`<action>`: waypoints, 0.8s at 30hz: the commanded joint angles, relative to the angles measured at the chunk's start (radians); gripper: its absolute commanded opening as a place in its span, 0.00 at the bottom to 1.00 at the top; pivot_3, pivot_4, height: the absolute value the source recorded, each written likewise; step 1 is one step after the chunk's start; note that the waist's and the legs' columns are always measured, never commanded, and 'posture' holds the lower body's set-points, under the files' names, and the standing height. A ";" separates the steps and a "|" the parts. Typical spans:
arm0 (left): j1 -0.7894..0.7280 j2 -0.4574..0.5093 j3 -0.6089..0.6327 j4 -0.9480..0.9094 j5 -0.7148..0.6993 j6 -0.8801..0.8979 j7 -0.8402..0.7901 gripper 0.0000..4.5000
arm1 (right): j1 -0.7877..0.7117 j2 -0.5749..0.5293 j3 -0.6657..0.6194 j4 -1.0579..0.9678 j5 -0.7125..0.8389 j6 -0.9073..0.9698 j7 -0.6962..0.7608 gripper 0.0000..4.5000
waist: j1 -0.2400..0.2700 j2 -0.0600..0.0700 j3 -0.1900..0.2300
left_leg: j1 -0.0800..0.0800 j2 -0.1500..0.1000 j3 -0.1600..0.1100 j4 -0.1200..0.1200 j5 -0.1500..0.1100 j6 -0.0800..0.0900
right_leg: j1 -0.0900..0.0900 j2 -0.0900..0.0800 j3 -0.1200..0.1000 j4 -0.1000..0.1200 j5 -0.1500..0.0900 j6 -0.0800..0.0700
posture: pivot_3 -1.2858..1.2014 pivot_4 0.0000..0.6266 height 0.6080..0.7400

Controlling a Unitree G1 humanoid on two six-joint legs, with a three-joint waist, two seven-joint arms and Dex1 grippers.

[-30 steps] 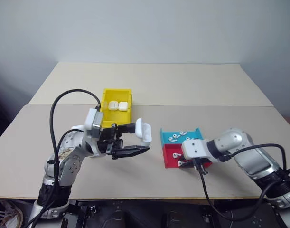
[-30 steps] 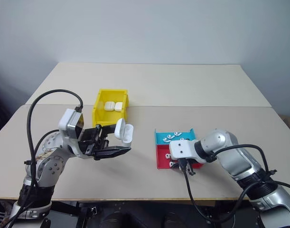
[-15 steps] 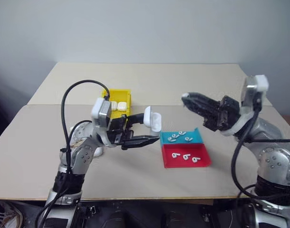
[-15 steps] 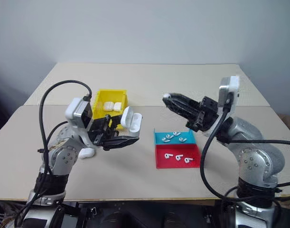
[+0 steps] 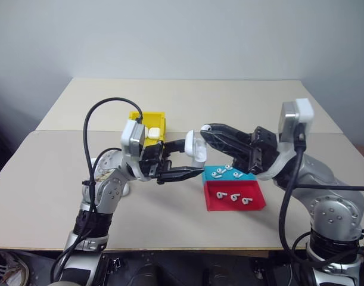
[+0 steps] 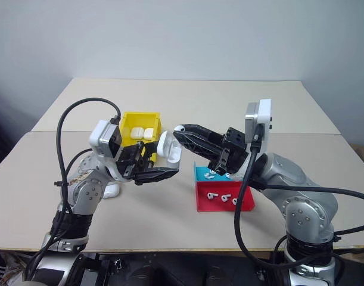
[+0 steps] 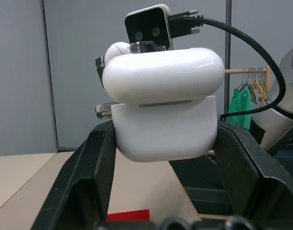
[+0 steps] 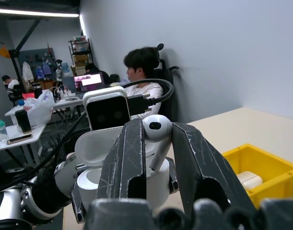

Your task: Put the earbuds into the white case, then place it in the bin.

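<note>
The teal-and-red tray [image 5: 232, 187] serves as the landmark; it lies on the counter [image 5: 170, 214] with loose white earbuds [image 5: 234, 197] scattered in both its halves, three in the red near half and several in the teal far half. Each is tiny, glossy and short-stemmed.

Just beyond the tray's left edge and above the counter, the left pincer [image 5: 184, 159] is clenched on the white case [image 5: 196, 149], its two black fingers pressing the case's sides. The case is small, glossy and rounded, with its hinged lid swung open and standing up behind the body. Its mouth faces upward and toward the right arm. In the left wrist view the case [image 7: 163, 108] sits crosswise between the fingers, its long axis running from one finger to the other, lid stacked over the body.

Above the tray's far left corner the right pincer [image 5: 207, 131] meets the case from the other side. In the right wrist view it grips a single earbud [image 8: 157, 132] between its fingers [image 8: 124, 158], rounded head up and stem pointing down toward the case's open mouth [image 8: 91, 179]. The stem's long axis is close to upright, slightly tilted.

Farther back and to the left of the tray stands the yellow bin [image 5: 159, 124], with a white case [image 5: 152, 132] visible inside it.
</note>
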 commanded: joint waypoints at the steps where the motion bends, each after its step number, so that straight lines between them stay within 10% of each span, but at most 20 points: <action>1: -0.015 -0.002 0.008 -0.026 -0.007 -0.016 0.001 0.62 | 0.004 -0.012 0.013 -0.018 -0.014 -0.034 0.007 0.13 | 0.000 0.000 0.000 | 0.000 0.000 0.000 0.000 0.000 0.000 | 0.000 0.000 0.000 0.000 0.000 0.000 | 0.52 0.24 1.00; 9: -0.011 -0.003 0.008 -0.033 -0.003 -0.019 0.009 0.62 | 0.005 -0.033 0.051 -0.010 -0.051 -0.060 0.024 0.13 | 0.000 0.000 0.000 | 0.000 0.000 0.000 0.000 0.000 0.000 | 0.000 0.000 0.000 0.000 0.000 0.000 | 0.52 0.24 1.00; 21: -0.028 -0.011 0.022 -0.008 0.025 -0.042 0.018 0.62 | 0.017 -0.096 0.069 0.015 -0.094 -0.100 0.098 1.00 | -0.001 0.000 0.000 | 0.000 0.000 0.000 0.000 0.000 0.000 | 0.000 0.000 0.000 0.000 0.000 0.000 | 0.52 0.24 1.00; 24: -0.023 -0.011 0.023 -0.012 0.027 -0.047 0.026 0.62 | -0.018 -0.112 0.040 0.051 -0.095 -0.106 0.104 1.00 | 0.000 0.000 0.000 | 0.000 0.000 0.000 0.000 0.000 0.000 | 0.000 0.000 0.000 0.000 0.000 0.000 | 0.52 0.24 1.00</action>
